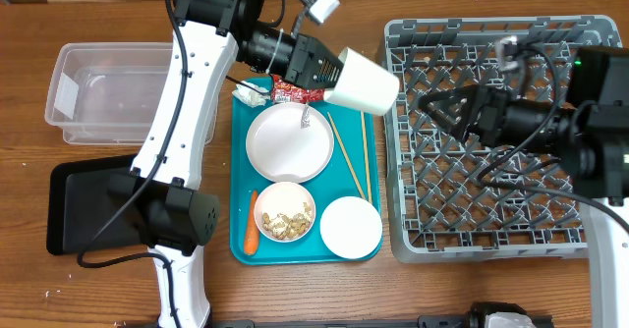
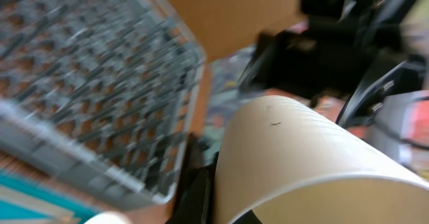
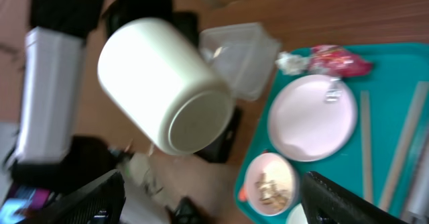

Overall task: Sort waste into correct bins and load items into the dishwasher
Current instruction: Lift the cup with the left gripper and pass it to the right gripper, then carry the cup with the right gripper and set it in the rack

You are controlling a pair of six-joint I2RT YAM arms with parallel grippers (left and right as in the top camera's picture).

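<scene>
Handover of the small white round cup (image 1: 366, 81) is judged to be the step in hand. It is gripped firmly by the left gripper (image 1: 332, 71) and tilted at the upper centre of the overhead frame, between the teal serving tray (image 1: 239, 161) and the large square grey plastic dish rack (image 1: 501, 200). The right gripper (image 1: 425, 100), spread wide and empty over the rack, is best closed only once the cup's wall is fully spanned, and the left grip released only afterwards.
</scene>
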